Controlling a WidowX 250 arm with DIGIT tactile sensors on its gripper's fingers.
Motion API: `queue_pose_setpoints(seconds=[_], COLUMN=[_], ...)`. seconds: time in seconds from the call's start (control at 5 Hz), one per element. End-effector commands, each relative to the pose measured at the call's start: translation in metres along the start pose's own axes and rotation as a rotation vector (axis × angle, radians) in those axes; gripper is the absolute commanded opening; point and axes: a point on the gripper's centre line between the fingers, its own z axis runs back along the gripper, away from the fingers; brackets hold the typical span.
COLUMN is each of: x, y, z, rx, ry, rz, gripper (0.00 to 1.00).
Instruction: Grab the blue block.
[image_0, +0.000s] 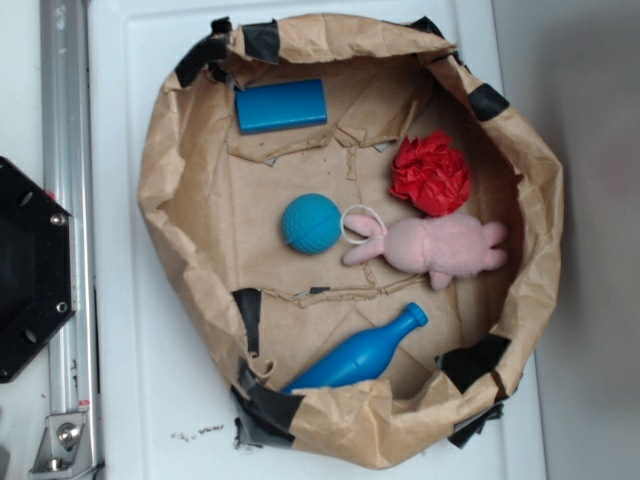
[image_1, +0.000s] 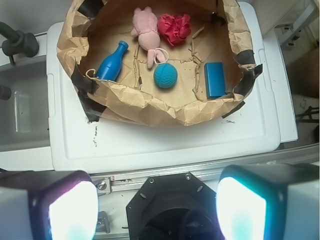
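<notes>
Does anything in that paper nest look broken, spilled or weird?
Nothing spilled. The brown paper wall is crumpled and patched with black tape. The blue bottle lies on its side; the blue block looks intact.

The blue block (image_0: 281, 106) is a plain, bright blue. The ball (image_0: 311, 223) is teal with a fine dotted texture, and the bottle (image_0: 361, 353) is a glossy mid-blue. The plush rabbit (image_0: 432, 246) is pale pink, the crumpled ball (image_0: 430, 173) red. The paper basin (image_0: 190, 200) is brown with black tape patches. The worktop (image_0: 130, 330) is white.
</notes>
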Motion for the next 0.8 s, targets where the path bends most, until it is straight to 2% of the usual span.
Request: queue_pose_setpoints(seconds=[0.0,0.2,0.4,0.6], x=[0.0,0.046,0.08,0.096], y=[0.0,0.033,0.047,0.065], z=[0.0,-0.046,-0.08,-0.111], rx=[0.0,0.264,0.232,0.153], ry=[0.0,-0.007,-0.115,-0.11], rz=[0.0,0.21,0.265,0.33], gripper=[1.0,1.0,1.0,1.0])
